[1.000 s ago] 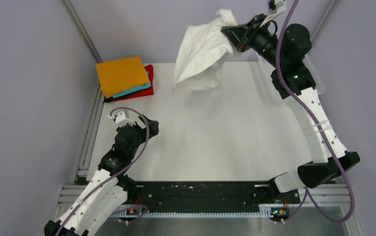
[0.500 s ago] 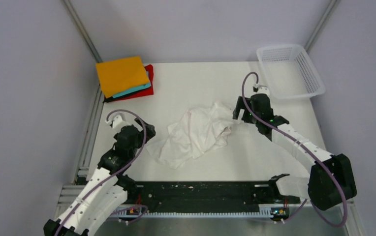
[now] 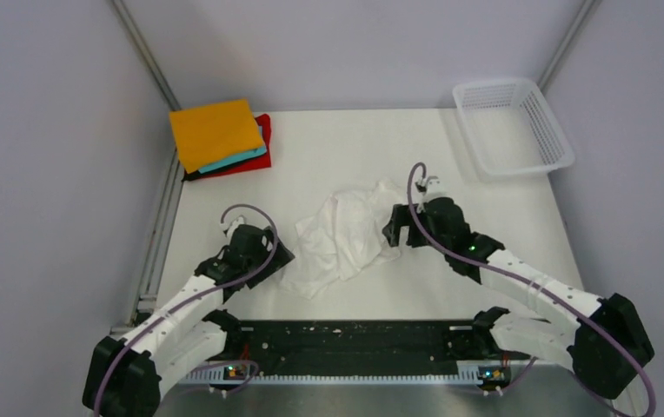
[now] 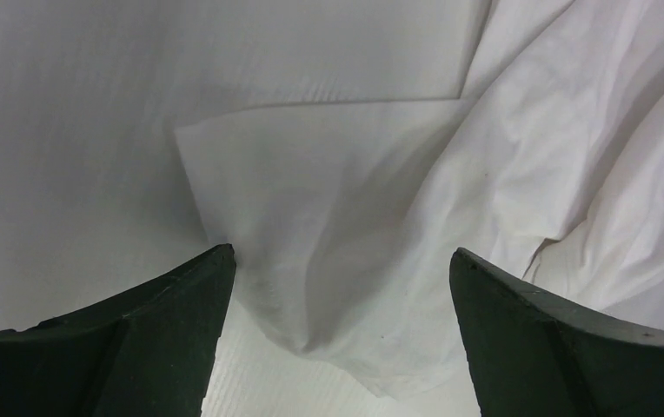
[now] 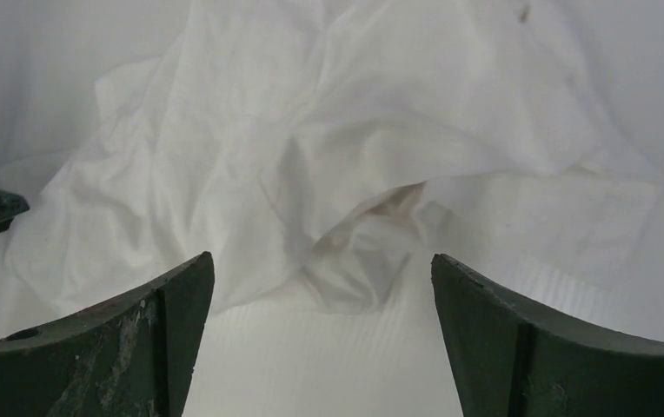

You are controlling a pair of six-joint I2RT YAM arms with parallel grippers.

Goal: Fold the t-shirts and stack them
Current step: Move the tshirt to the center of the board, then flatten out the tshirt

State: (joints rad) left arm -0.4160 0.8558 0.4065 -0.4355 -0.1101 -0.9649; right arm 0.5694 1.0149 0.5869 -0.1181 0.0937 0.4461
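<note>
Crumpled plain white cotton short-sleeved tee (image 3: 346, 236) lies in a loose heap on the white tabletop (image 3: 450, 291), centre of the top view, unfolded. Left gripper (image 3: 278, 258) sits low at the heap's lower-left edge, claw spread wide; in the left wrist view a flat corner of the white tee lies between the two dark fingers, not pinched. Right gripper (image 3: 395, 231) is at the heap's right edge, claw also spread wide, facing bunched folds, gripping nothing. Upper left of the top view: folded orange tee (image 3: 214, 132) on top of a folded teal tee (image 3: 242, 160) on a folded red tee (image 3: 264, 127), stacked slightly askew. White plastic mesh basket (image 3: 507, 85) sits upper right, well apart from the heap.
</note>
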